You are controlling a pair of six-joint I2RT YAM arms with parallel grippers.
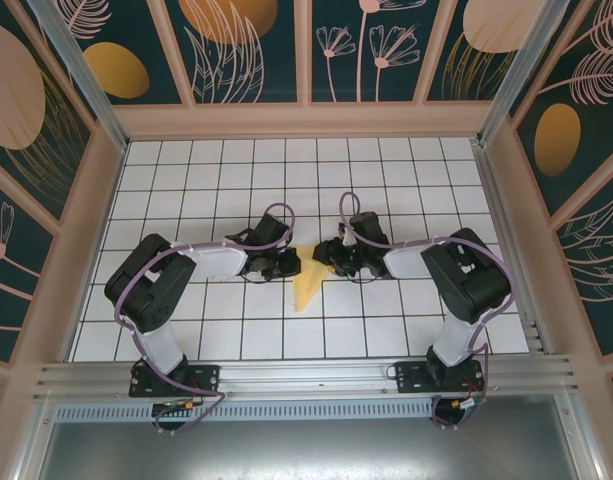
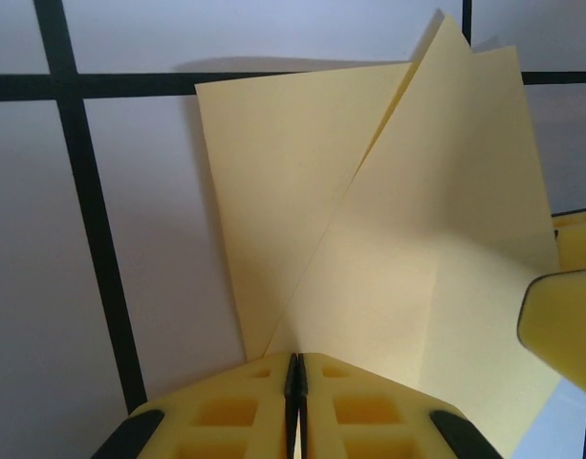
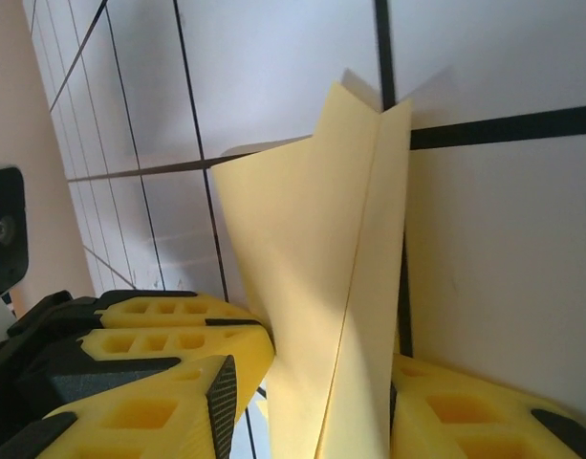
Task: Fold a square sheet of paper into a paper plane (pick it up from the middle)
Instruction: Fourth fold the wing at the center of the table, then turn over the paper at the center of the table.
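A thin pale-yellow folded sheet of paper (image 1: 308, 285) is seen in the middle of the white table with black grid lines (image 1: 236, 200), between the two arms. Its pointed end is turned toward the near edge, and its wide end is held up between the grippers.

The left gripper (image 1: 286, 265) is placed just left of the paper. In the left wrist view, the left gripper (image 2: 294, 378) is pressed tight together, and the left edge of the paper (image 2: 388, 239) is at its fingertips. The folded flaps are spread out away from the fingers.

The right gripper (image 1: 326, 258) is placed just right of the paper. In the right wrist view, the right gripper (image 3: 321, 373) is held apart, and the paper (image 3: 312, 249) is stood on edge between its yellow fingers (image 3: 178, 382). A crease is seen running up the paper.
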